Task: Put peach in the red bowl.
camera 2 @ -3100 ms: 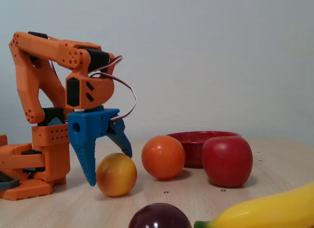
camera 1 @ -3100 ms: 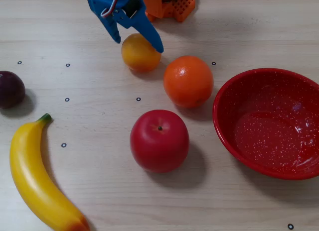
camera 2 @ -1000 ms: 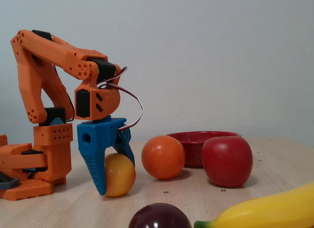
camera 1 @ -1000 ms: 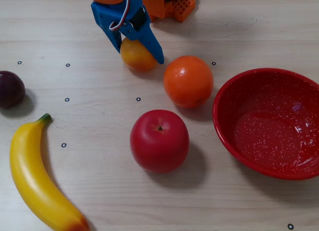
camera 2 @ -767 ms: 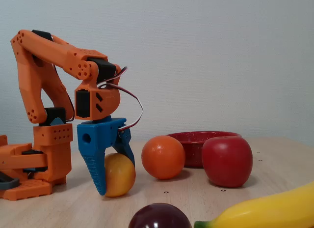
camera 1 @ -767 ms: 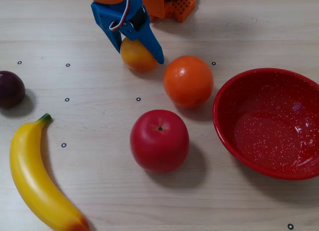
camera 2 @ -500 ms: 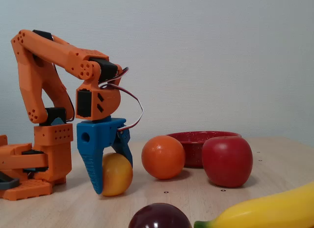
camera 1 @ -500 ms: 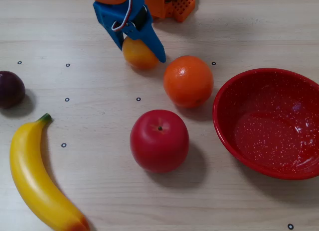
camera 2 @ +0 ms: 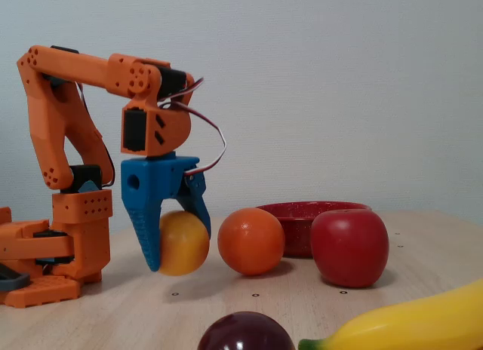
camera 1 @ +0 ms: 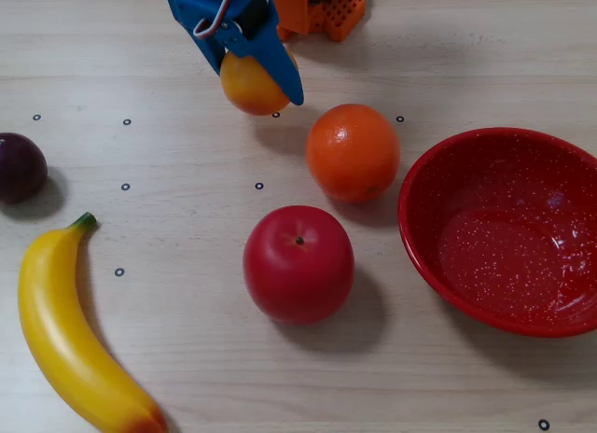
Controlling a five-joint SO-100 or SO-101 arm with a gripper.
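Note:
The small yellow-orange peach (camera 1: 248,84) (camera 2: 183,242) hangs a little above the table, clamped between the blue fingers of my gripper (camera 1: 250,86) (camera 2: 178,248), which is shut on it. Its shadow lies on the wood below. The wide red speckled bowl (camera 1: 504,230) (camera 2: 302,223) rests at the right of the top-down fixed view, with nothing in it. In the side fixed view the bowl is partly hidden behind the orange and the apple.
A larger orange (camera 1: 353,152) (camera 2: 251,241) sits between the peach and the bowl. A red apple (camera 1: 298,263) (camera 2: 349,247) lies in front of it. A banana (camera 1: 70,340) (camera 2: 400,325) and a dark plum (camera 1: 20,167) (camera 2: 245,333) lie at the left. The orange arm base (camera 2: 45,252) stands behind.
The gripper went from open around the peach to shut on it. In the last half second it has lifted the peach off the table.

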